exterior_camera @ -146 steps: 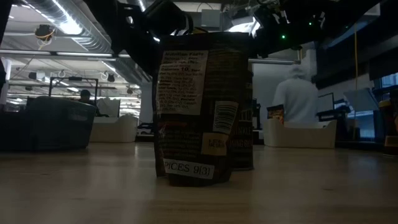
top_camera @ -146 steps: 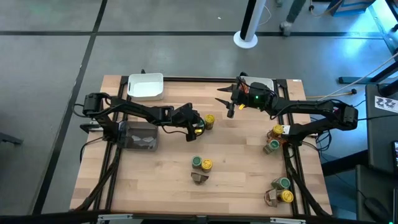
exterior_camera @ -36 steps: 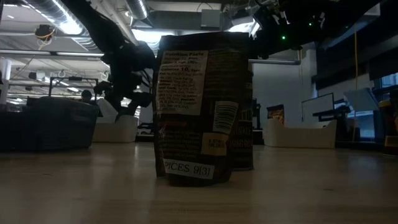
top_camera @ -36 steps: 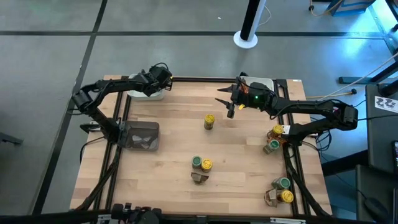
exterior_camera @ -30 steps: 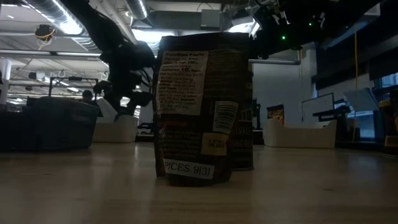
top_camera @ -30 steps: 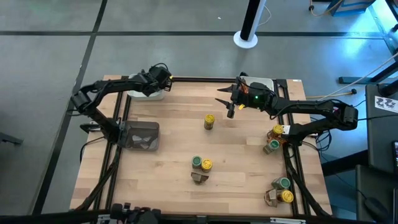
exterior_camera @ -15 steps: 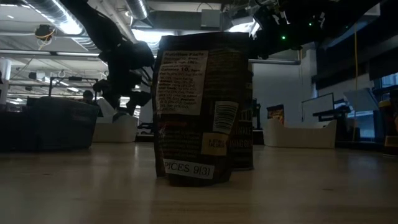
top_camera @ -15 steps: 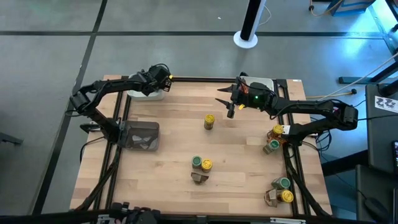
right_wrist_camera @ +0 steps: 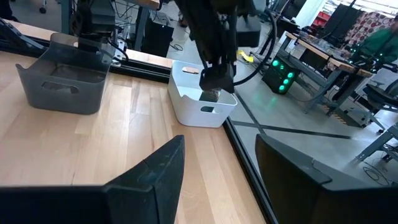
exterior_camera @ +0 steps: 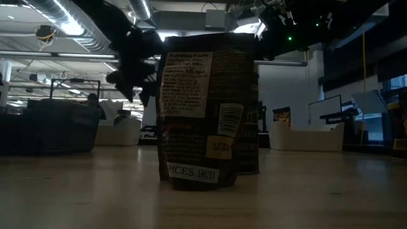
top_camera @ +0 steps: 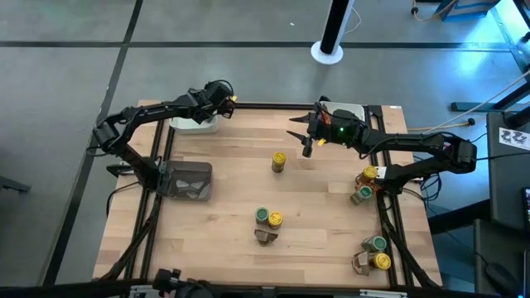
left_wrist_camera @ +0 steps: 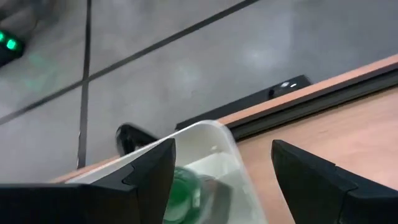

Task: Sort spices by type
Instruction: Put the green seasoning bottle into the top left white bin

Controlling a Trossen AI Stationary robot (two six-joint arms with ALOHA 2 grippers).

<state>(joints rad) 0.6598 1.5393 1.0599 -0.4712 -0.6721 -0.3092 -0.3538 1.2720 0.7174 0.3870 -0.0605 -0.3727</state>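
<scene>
My left gripper (top_camera: 224, 94) hangs open over the far right corner of the white tray (top_camera: 192, 118) at the table's far left. In the left wrist view its fingers (left_wrist_camera: 222, 147) frame that corner, and a green-lidded jar (left_wrist_camera: 180, 193) sits inside the tray. My right gripper (top_camera: 300, 136) waits open above the far middle of the table. A yellow-lidded jar (top_camera: 279, 161) stands alone mid-table. Nearer stand a green-lidded jar (top_camera: 262, 216), a yellow-lidded jar (top_camera: 275, 219) and a brown packet (top_camera: 265, 237).
A dark tray (top_camera: 186, 179) sits at the left edge, a second white tray (top_camera: 354, 109) behind the right arm. More jars and packets cluster at the right edge (top_camera: 364, 186) and the near right corner (top_camera: 374, 255). In the low view a packet (exterior_camera: 206, 108) fills the middle.
My left gripper has risen a little and moved from over the middle of the table to the white tray at the far left. The right arm and the jars on the table have kept still.
</scene>
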